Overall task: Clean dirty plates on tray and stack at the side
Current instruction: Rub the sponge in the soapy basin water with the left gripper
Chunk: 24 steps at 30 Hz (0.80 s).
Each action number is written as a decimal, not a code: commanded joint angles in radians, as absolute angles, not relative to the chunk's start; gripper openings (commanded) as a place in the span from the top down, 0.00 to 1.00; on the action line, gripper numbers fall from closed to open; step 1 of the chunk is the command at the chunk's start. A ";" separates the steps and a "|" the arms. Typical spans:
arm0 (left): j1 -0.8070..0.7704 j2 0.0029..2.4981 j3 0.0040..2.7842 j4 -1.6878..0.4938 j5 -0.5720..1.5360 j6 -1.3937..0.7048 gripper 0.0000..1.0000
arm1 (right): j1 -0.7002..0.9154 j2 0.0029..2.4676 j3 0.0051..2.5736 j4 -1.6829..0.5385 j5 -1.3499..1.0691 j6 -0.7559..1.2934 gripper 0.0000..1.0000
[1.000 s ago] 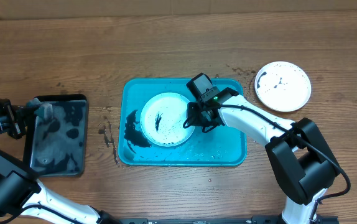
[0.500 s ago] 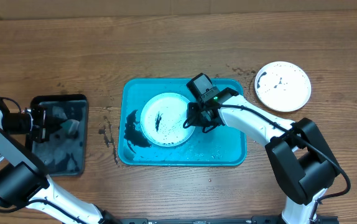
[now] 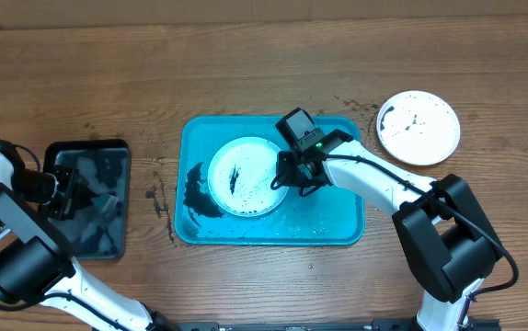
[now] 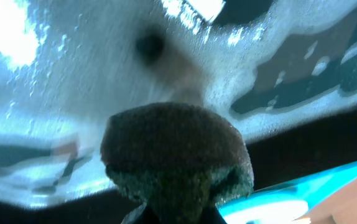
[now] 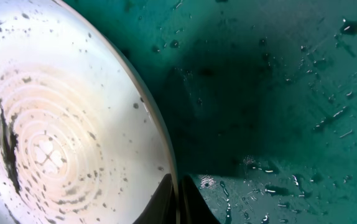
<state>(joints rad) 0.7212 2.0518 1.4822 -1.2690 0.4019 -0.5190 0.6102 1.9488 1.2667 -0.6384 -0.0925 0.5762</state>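
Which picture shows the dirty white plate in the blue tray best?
The overhead view: the whole plate shows in the tray. The right wrist view shows only part, close up. The left wrist view shows no plate clearly.

text: none readable in any view | labels, brands, numbers: none legible | round white plate [image 3: 244, 175] in turquoise-blue rectangular plastic tray [image 3: 338, 225]: black smears and specks, no letters | second round white plate [image 3: 418, 127] on brown wooden table [image 3: 246, 74]: likewise only black marks

Brown wood-grain tabletop [image 3: 246, 74], scattered dark specks [image 3: 156, 198], soft even light from above
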 commanded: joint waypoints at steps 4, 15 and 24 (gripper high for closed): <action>0.724 2.031 1.690 -1.381 0.286 -0.497 0.96 | 0.609 1.947 1.263 -0.622 -0.072 0.577 0.96; 0.746 2.007 1.776 -1.516 0.355 -0.496 0.96 | 0.609 1.947 1.263 -0.632 -0.072 0.577 0.96; 0.705 1.843 1.860 -1.532 0.219 -0.547 0.96 | 0.609 1.947 1.263 -0.629 -0.072 0.577 0.96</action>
